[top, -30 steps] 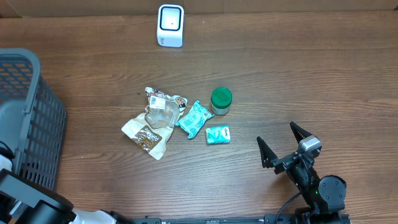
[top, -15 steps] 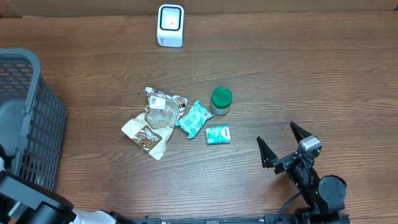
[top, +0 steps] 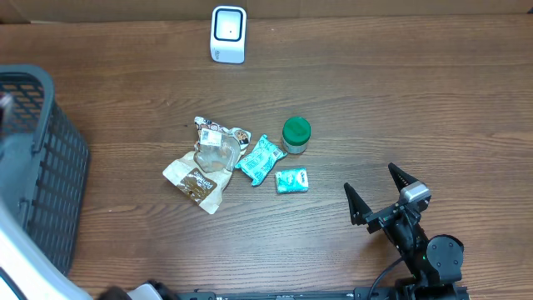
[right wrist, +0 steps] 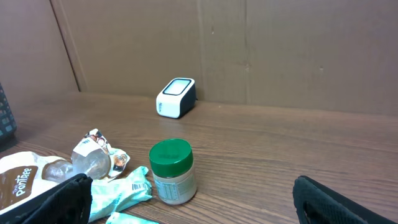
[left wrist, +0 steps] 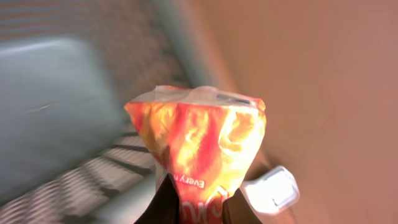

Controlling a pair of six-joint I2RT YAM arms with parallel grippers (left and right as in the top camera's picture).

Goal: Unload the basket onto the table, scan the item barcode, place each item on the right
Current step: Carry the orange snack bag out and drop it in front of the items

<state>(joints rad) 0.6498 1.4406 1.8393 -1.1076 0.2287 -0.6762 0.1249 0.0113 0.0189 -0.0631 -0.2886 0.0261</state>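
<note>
At the near right edge of the counter we see the right gripper, its two dark fingers spread wide with nothing between them, well apart from every item. On the near left, the left arm is only a white blur in the overhead view, and we cannot make out its gripper there. The left wrist camera shows it plainly: the left gripper is pinched tight on the lower end of an orange and red snack bag, which stands upright between the fingers with its crimped top edge uppermost. Behind the bag lies the blurred mesh of the dark basket that occupies the left side, and a white boxy shape sits just right of the fingers, too smeared for us to name. Toward the middle of the counter we find a loose cluster: a small teal packet, a larger teal packet just left of it, a brown pouch farther left with a clear plastic container lying partly on it, and a green-lidded jar standing upright at the right. At the far edge, well apart from the cluster, the white scanner stands alone.
</note>
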